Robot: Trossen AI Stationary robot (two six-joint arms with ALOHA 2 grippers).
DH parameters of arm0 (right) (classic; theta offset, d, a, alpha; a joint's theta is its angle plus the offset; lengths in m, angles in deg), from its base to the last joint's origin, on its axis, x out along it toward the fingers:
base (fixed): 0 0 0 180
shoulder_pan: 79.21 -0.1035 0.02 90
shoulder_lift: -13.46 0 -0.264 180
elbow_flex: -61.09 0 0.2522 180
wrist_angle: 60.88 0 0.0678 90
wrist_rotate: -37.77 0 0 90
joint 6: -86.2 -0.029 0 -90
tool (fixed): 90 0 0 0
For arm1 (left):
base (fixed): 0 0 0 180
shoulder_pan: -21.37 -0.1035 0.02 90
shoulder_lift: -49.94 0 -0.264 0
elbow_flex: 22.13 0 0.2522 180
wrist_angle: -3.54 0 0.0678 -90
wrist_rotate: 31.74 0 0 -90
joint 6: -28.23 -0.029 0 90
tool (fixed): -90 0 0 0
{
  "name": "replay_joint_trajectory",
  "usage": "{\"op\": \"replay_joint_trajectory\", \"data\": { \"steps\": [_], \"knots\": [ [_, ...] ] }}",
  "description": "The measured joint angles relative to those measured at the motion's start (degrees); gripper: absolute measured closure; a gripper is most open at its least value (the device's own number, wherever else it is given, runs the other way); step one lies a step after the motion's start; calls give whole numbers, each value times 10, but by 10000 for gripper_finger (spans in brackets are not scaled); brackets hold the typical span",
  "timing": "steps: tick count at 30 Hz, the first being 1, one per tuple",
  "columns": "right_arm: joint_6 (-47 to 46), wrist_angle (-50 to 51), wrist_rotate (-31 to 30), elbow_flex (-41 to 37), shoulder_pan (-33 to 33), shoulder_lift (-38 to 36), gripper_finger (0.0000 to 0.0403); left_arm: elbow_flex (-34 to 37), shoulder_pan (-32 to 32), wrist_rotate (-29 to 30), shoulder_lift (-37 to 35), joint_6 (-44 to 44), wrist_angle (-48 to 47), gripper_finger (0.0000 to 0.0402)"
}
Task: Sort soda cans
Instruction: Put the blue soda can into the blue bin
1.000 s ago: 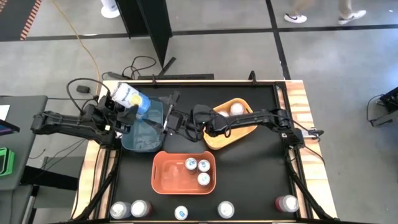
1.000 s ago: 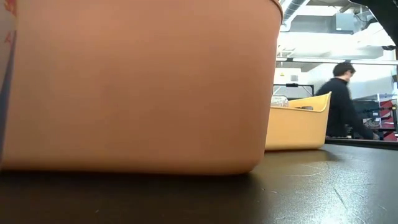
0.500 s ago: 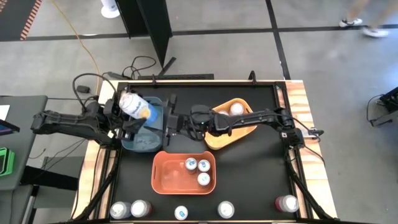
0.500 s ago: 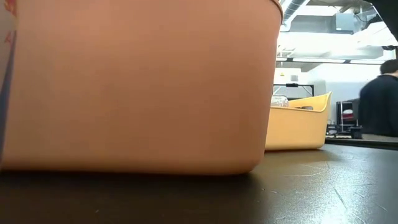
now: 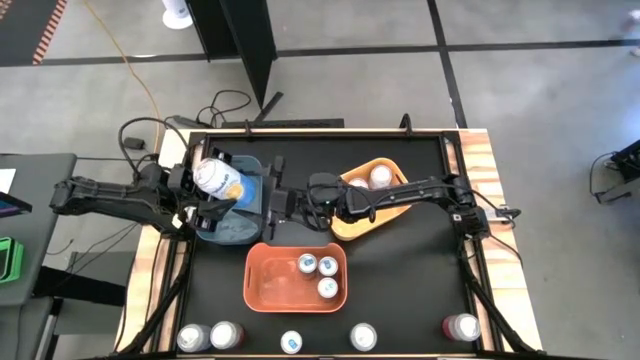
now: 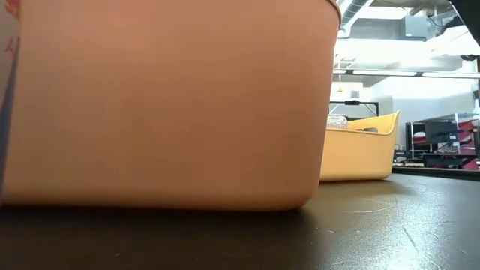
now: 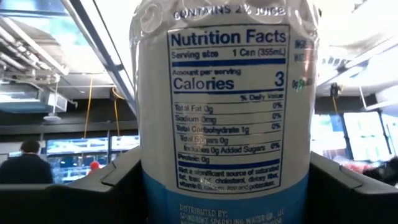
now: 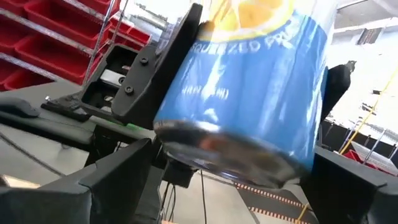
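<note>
The left gripper (image 5: 212,186) grips a blue-labelled can (image 5: 214,178) (nutrition panel facing its wrist camera) above the blue bin (image 5: 240,215) at the table's ten o'clock. The right gripper (image 5: 272,198) stands with jaws wide apart just at three o'clock of the can, holding nothing.

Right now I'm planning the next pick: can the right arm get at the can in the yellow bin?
Probably yes: the can lies uncovered in the yellow bin, right beside the right forearm.
</note>
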Motion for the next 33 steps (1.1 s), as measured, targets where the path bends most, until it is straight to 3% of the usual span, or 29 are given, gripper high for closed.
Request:
{"op": "replay_joint_trajectory", "data": {
  "steps": [24, 33],
  "knots": [
    [1, -3, -1, 0, -3, -11, 4, -1, 0, -22, 3, -46, -44, 115],
    [-9, 18, -3, 0, -4, -15, 73, 0, 0, -20, 7, -70, -48, 115]
  ]
}}
